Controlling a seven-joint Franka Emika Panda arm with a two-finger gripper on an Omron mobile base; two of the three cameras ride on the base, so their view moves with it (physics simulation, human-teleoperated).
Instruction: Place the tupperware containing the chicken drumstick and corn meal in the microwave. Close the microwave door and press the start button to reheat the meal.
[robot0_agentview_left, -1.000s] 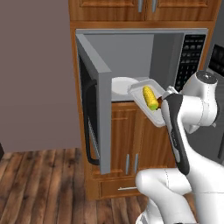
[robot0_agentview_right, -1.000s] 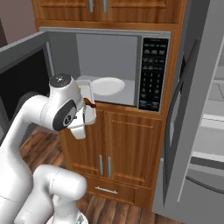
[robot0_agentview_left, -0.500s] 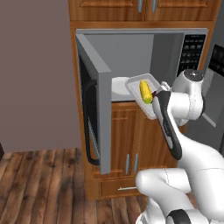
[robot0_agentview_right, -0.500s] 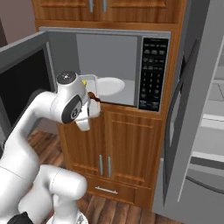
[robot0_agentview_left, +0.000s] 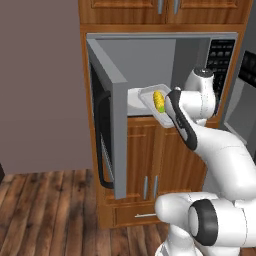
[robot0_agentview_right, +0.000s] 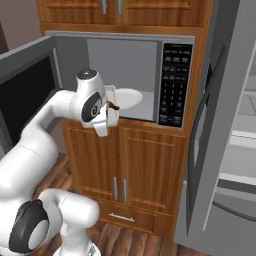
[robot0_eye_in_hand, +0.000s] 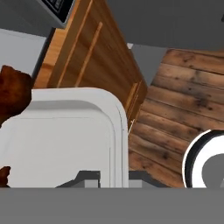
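Tupperware (robot0_agentview_left: 159, 103) w/ corn (robot0_agentview_left: 158, 101) clamped by end effector (robot0_agentview_left: 170, 114), held level at microwave (robot0_agentview_left: 165, 60) mouth for sliding in.

The arm (robot0_agentview_left: 210, 145) is glossy white, built of rounded, bulbous segments. Dark grey rings mark its joints, one big at 7 o'clock in the right base view.

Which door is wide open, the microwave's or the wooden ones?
The grey microwave door with the dark window is swung open to the left; the brown wooden cabinet doors beneath are shut.
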